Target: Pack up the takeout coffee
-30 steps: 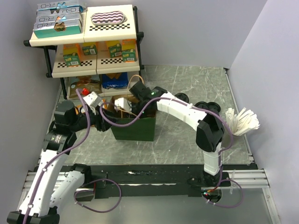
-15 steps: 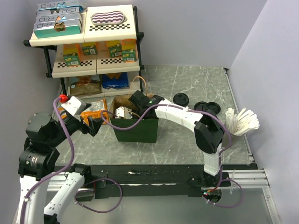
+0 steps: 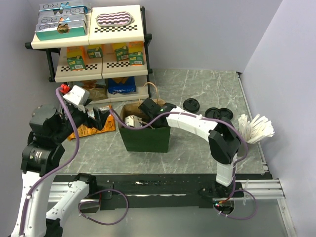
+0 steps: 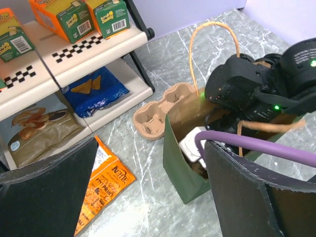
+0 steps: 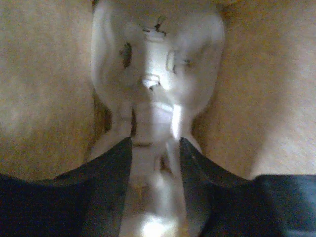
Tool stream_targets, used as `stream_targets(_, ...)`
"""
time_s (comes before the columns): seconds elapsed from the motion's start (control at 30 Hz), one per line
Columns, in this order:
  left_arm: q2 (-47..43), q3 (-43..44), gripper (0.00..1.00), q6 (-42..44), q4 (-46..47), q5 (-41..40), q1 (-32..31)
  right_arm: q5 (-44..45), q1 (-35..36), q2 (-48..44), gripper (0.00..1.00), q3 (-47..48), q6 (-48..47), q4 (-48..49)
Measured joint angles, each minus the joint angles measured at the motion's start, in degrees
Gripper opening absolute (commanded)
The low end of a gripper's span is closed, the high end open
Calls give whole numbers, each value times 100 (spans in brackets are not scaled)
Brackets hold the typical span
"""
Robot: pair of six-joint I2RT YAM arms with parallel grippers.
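Top view: teal boxes (image 3: 61,19) on the shelf's top tier, lettered "R·O". Left arm (image 3: 47,143) folded back beside an orange snack bag (image 3: 89,129) on the counter (image 3: 197,148). Right arm (image 3: 192,121) reaches down into the green bag (image 3: 145,140).

Left wrist: cartons (image 4: 106,17) reading "Scrub Daddy". Left fingers (image 4: 49,197) spread wide, nothing between them.

Right wrist: right fingers (image 5: 74,197) flank a blurred pale object (image 5: 155,74); cannot tell whether they grip it.

Takeout coffee: cannot be made out in any view.

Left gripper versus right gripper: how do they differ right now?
The left gripper is outside the bag, near an orange snack bag; the right gripper is down inside the bag. The left gripper's jaws are wide open and empty; the right gripper has a blurred pale thing between its fingers, and whether it grips it is unclear. Both have black fingers.
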Motion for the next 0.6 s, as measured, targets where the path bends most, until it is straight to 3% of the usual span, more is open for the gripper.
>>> stream_targets(0.13, 293, 192, 96, -94, 136, 50, 17, -37, 0, -223, 74, 17, -2, -103)
stream_targets(0.6, 1091, 472, 99, -284, 533, 398, 214, -122, 31, -754, 81, 671, 149, -446)
